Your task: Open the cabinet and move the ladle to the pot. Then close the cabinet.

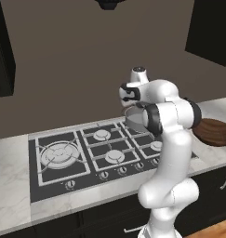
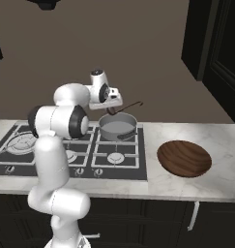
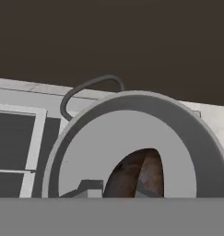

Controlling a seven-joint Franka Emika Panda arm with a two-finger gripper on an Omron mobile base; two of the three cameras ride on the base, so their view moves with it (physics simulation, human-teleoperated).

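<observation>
Claw [image 2: 110, 107] holds ladle [image 2: 124, 107] above pot [image 2: 117, 128].

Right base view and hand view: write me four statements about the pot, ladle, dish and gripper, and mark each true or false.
1. The pot sits on the stove. True.
2. The ladle lies in the wooden dish. False: it is held above the pot.
3. The gripper is shut on the ladle. True.
4. The wooden dish stands on a burner. False: it rests on the marble counter right of the stove.
</observation>
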